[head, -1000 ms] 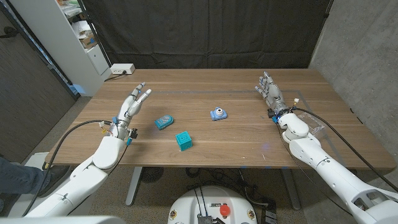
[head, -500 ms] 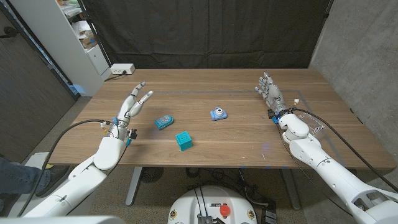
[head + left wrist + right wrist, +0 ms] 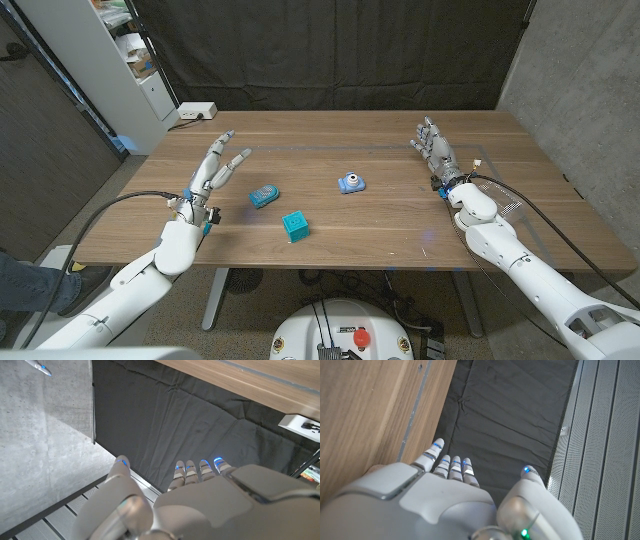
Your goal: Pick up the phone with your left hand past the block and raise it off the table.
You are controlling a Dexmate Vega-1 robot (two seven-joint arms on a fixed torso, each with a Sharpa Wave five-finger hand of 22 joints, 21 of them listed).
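Reach step: the left hand point(image 3: 215, 170), fingers spread and empty, hovers beside the small blue toy phone point(image 3: 264, 195); next, close around it.

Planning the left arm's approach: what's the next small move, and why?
Probably carry the left hand to its right, over the phone, fingers kept spread. It is open, holds nothing, and sits apart from the phone, which lies flat on the table just beyond the block. The right hand waits far off.
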